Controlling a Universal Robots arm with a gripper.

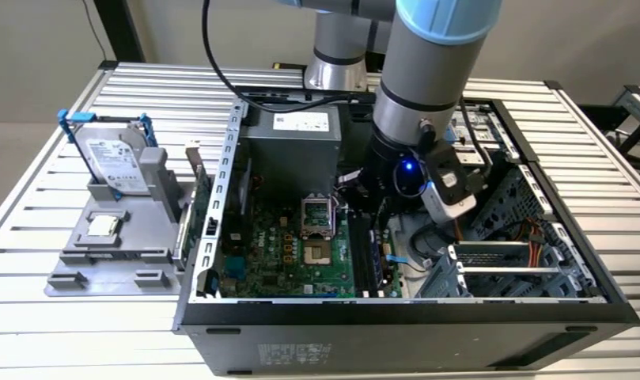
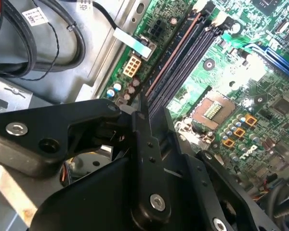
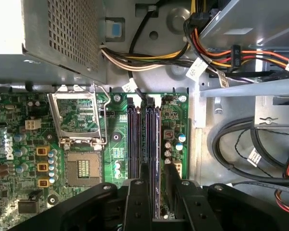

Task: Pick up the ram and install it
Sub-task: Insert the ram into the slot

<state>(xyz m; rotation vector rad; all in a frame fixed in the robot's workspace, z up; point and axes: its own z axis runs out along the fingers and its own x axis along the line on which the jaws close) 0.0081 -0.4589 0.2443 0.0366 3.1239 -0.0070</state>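
Clearly the seating step is in hand: the ram (image 3: 156,159) stands edge-down in a memory slot of the motherboard (image 3: 86,144), beside the empty processor socket (image 3: 82,168). The claw (image 3: 156,192) is narrowed, its fingers pinching the stick's near end. I judge a straight, even press is needed. The arm (image 1: 430,71) reaches steeply down into the open computer case (image 1: 404,317).

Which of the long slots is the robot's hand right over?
The outermost slot, farthest from the square socket, by the board's edge. The gripper sits over that one; the others lie beside it.
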